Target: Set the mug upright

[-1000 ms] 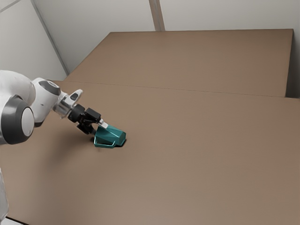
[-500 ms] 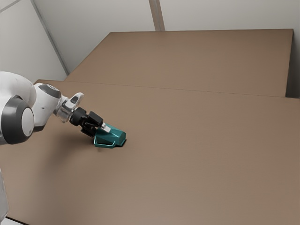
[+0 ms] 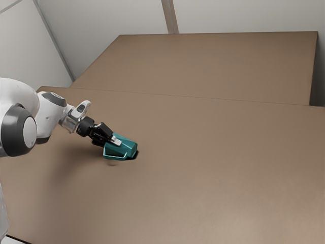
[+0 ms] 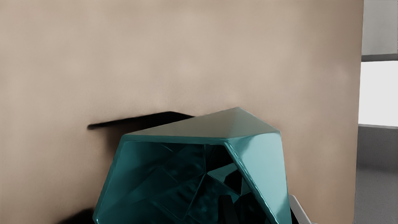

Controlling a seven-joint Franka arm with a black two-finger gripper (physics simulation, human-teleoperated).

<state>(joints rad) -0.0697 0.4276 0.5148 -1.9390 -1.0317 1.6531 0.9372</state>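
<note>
1. At the exterior view's left, the white and grey jointed arm (image 3: 20,109) reaches over the broad brown flat surface (image 3: 203,183), toward the exterior view's right.
2. Next comes the black two-finger claw (image 3: 116,141), angled downward at the end of the arm. It is clamped on the wall of the mug, one finger (image 4: 227,210) inside the mouth and the other outside.
3. The shiny teal faceted mug (image 3: 128,146) is at the claw, over the exterior view's left part of the surface. It is on its side, tilted, not upright, with its mouth toward the claw. Its angular handle (image 3: 116,158) is on the side facing the exterior camera. I cannot tell whether the mug touches the surface.
4. Inside the mug, the wrist view shows dark teal, angular inner faces meeting in creases, with a paler facet deep within. The black finger reaches in among them, near the wall held by the claw. Part of the interior is too dark to read.
5. A dark shadow (image 4: 149,120) falls on the surface beside the mug.
6. Beyond the surface stands a pale grey wall (image 3: 244,15), crossed by a brown strip (image 3: 170,18).
</note>
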